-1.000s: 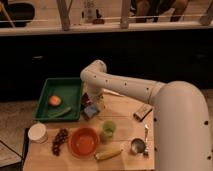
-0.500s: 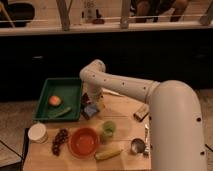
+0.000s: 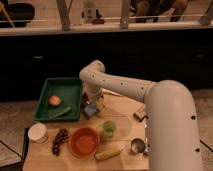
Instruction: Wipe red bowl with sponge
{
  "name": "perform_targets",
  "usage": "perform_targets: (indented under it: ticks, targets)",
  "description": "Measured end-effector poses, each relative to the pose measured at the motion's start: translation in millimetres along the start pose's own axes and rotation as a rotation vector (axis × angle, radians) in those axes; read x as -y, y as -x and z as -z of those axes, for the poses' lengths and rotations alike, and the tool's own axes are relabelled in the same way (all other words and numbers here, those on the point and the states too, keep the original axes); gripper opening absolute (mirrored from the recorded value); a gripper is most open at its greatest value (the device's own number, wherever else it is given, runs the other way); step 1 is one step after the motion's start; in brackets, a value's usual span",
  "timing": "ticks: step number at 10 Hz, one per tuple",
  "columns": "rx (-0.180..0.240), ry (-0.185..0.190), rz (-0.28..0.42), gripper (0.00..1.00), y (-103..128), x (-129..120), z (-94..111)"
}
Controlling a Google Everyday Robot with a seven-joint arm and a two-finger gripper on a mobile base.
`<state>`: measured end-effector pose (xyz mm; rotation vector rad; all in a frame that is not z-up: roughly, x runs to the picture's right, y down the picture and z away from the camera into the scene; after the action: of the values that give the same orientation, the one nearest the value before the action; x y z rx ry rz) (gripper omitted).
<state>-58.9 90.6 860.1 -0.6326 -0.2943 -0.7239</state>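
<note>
The hand [image 3: 93, 102] has edged slightly nearer the bowl [image 3: 84, 142], sitting right over the sponge [image 3: 89, 110] beside the tray [image 3: 62, 87]; I cannot tell its grip, so wiping is likely not yet begun.

1 ea: bowl [image 3: 83, 142], sponge [image 3: 90, 109] (at fingers [image 3: 93, 101])

Matt wooden table [image 3: 122, 114], glossy red bowl [image 3: 83, 142], smooth white plastic arm [image 3: 125, 88], gripper [image 3: 93, 102] at the sponge [image 3: 90, 110]

We see a cafeteria-style room: banana [image 3: 108, 154] and grapes [image 3: 59, 142] on a wooden table [image 3: 122, 112], railing [image 3: 65, 15] behind it, gripper [image 3: 92, 104] just above it.
</note>
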Motion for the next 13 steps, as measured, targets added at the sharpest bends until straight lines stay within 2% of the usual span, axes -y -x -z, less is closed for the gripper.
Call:
perform_targets:
  ticks: [3,5,10,13]
  targets:
    - [-0.011,-0.015,0.074,0.0,27,10,2]
    - [-0.013,-0.032,0.109,0.0,32,11,6]
    - [0.035,-0.061,0.19,0.0,48,9,10]
    - [0.051,-0.063,0.232,0.0,61,-1,9]
